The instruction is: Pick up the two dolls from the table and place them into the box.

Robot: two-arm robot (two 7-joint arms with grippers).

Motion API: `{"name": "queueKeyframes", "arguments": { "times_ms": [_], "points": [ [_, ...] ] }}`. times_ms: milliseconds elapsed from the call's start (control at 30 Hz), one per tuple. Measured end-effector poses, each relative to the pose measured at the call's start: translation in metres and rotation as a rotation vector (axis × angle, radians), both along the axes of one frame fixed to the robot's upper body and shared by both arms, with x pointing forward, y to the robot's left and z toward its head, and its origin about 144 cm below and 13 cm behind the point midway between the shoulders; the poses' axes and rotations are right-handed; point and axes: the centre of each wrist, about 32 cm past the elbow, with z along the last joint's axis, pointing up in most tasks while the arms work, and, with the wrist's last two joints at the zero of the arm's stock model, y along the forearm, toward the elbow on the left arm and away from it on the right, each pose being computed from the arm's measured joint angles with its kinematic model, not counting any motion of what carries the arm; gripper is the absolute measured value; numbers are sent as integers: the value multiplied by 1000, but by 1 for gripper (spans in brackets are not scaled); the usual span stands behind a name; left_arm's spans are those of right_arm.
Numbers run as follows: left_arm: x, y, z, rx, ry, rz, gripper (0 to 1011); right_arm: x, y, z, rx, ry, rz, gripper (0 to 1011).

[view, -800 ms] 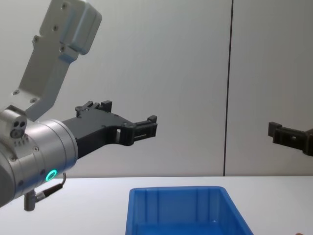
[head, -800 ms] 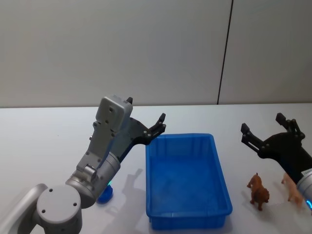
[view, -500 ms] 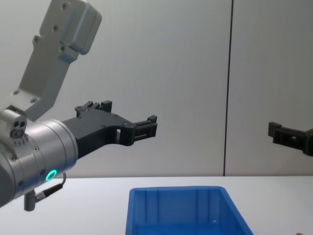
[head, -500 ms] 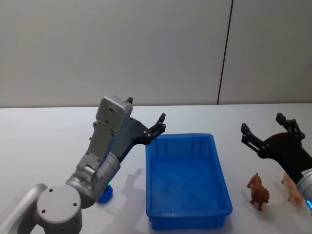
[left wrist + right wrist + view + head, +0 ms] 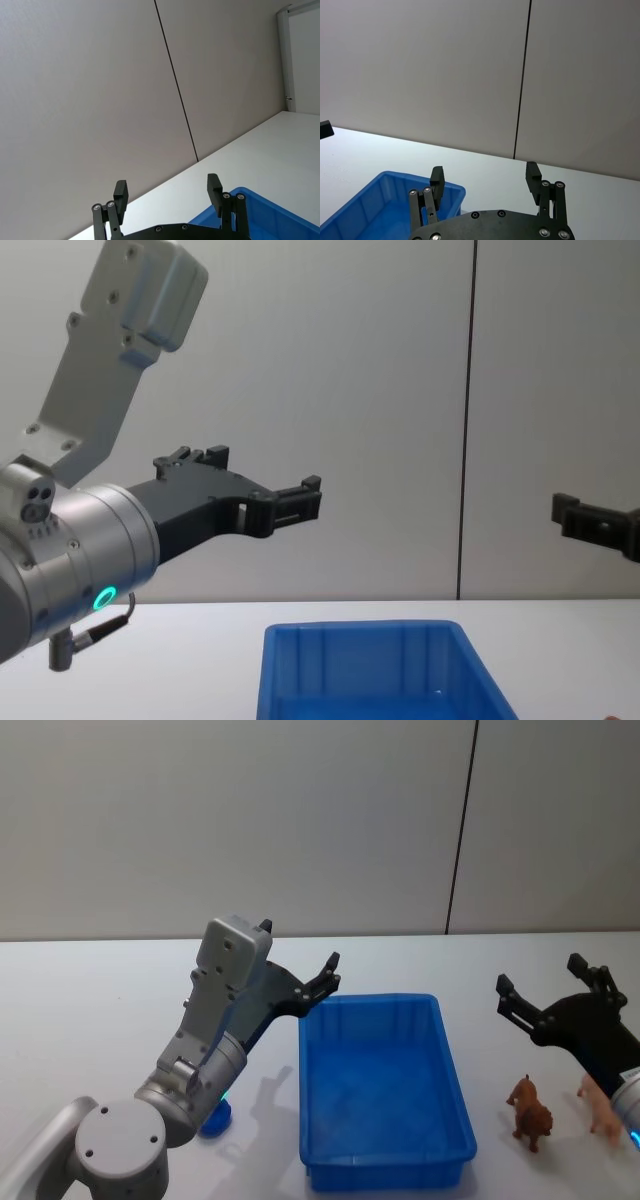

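Head view: I look from high up, forward and down, onto the white table (image 5: 90,990) and the whole blue bin (image 5: 385,1172). Chest view: lower, looking level across the table; I get the bin's far end and the grey wall (image 5: 350,360). Wrist views: each sits close behind its own tool — left gripper (image 5: 167,189), right gripper (image 5: 484,175) — facing that wall; both share a corner of the bin.

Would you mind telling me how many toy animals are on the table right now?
2. The brown one stands on the table just right of the blue bin; the pink one stands farther right, partly hidden by the right arm. The bin holds none.
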Motion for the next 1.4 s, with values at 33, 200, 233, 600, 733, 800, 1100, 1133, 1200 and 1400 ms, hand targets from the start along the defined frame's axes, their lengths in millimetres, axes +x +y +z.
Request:
{"name": "queueKeyframes", "arguments": {
  "times_ms": [33, 200, 233, 600, 733, 800, 1100, 1133, 1200, 1400],
  "points": [
    [0, 0, 0, 0, 0, 0, 1001, 0, -1, 0, 0, 2, -1, 1001],
    [0, 0, 0, 0, 0, 0, 1001, 2, -9, -3, -4, 30, -11, 1001],
    [0, 0, 0, 0, 0, 0, 1001, 2, -10, -4, -6, 36, -12, 1001],
    [0, 0, 0, 0, 0, 0, 1001, -1, -39, -17, -61, 135, -45, 1001],
    [0, 0, 0, 0, 0, 0, 1001, -4, -48, -21, -84, 168, -52, 1001],
    [0, 0, 0, 0, 0, 0, 1001, -6, -52, -24, -98, 189, -55, 1001],
    [0, 0, 0, 0, 0, 0, 1001, -11, -64, -31, -148, 258, -60, 1001],
    [0, 0, 0, 0, 0, 0, 1001, -12, -66, -32, -154, 270, -60, 1001],
    [0, 0, 0, 0, 0, 0, 1001, -14, -68, -33, -164, 289, -60, 1001],
    [0, 0, 0, 0, 0, 0, 1001, -16, -72, -37, -181, 331, -61, 1001]
  ]
}}
